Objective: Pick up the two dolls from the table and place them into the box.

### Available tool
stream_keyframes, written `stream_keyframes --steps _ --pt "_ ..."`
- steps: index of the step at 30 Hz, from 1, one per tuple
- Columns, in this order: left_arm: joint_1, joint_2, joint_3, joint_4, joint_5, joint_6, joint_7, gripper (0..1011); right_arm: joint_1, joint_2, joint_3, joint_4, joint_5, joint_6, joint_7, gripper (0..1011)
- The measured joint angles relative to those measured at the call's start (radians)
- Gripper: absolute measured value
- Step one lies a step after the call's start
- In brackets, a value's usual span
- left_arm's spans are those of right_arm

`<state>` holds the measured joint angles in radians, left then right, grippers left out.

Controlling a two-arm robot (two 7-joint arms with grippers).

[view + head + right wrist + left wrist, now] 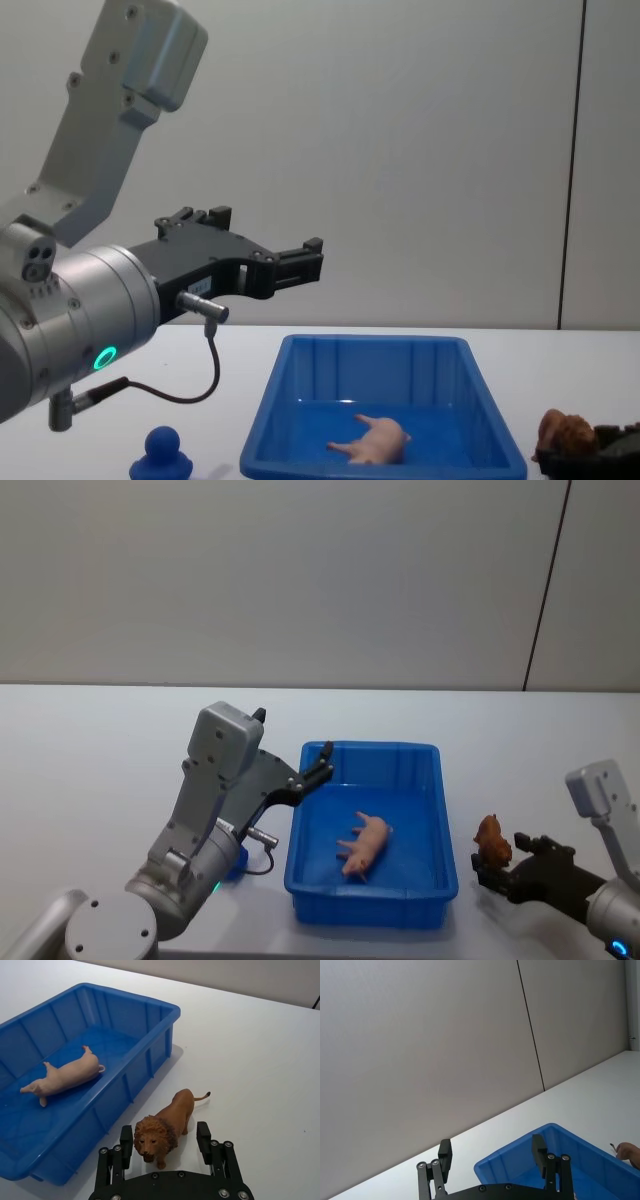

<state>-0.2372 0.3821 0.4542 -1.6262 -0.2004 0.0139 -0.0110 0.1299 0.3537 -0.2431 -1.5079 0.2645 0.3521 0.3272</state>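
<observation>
Pig (365,845) lies on its side in the blue box (370,908), the left gripper (322,763) hovering spread and empty above its left rim. Just right of the box, on the table (100,780), the lion (167,1125) faces the right gripper (164,1136) head-on, spread fingers flanking its mane without touching (gaps clear from the right wrist, hidden from the head).

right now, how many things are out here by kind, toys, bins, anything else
Toy animals: 2, pig lying in the box, lion standing on the table between the fingers of the open right pincer.
Bins: 1, the blue box.
Other: 1, a small blue knobbed object near the left arm.
Total: 4.
</observation>
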Motion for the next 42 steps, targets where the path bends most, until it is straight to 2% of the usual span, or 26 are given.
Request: stream_keyframes --steps 8,9,10,13,23,31,35,42 --pt "0.000 0.000 0.000 0.000 0.000 0.000 0.000 1002 0.005 -0.010 -0.006 0.015 -0.001 -0.003 -0.019 560" --pt "0.000 0.000 0.000 0.000 0.000 0.000 0.000 1002 0.004 -0.010 -0.006 0.016 -0.001 -0.004 -0.021 560" --pt "0.000 0.000 0.000 0.000 0.000 0.000 0.000 1002 0.004 -0.011 -0.007 0.016 -0.001 -0.008 -0.024 499" --pt "0.000 0.000 0.000 0.000 0.000 0.000 0.000 1002 0.002 -0.012 -0.007 0.016 -0.002 -0.019 -0.030 449" --pt "0.000 0.000 0.000 0.000 0.000 0.000 0.000 1002 -0.007 -0.012 -0.007 -0.008 -0.006 -0.074 -0.057 435" --pt "0.000 0.000 0.000 0.000 0.000 0.000 0.000 1002 0.000 -0.012 -0.001 -0.054 -0.007 -0.127 -0.069 435" --pt "0.000 0.000 0.000 0.000 0.000 0.000 0.000 1002 0.011 -0.015 0.000 -0.075 -0.006 -0.144 -0.057 436" --pt "0.000 0.000 0.000 0.000 0.000 0.000 0.000 1002 0.047 -0.032 -0.007 -0.098 -0.010 -0.152 -0.002 435"
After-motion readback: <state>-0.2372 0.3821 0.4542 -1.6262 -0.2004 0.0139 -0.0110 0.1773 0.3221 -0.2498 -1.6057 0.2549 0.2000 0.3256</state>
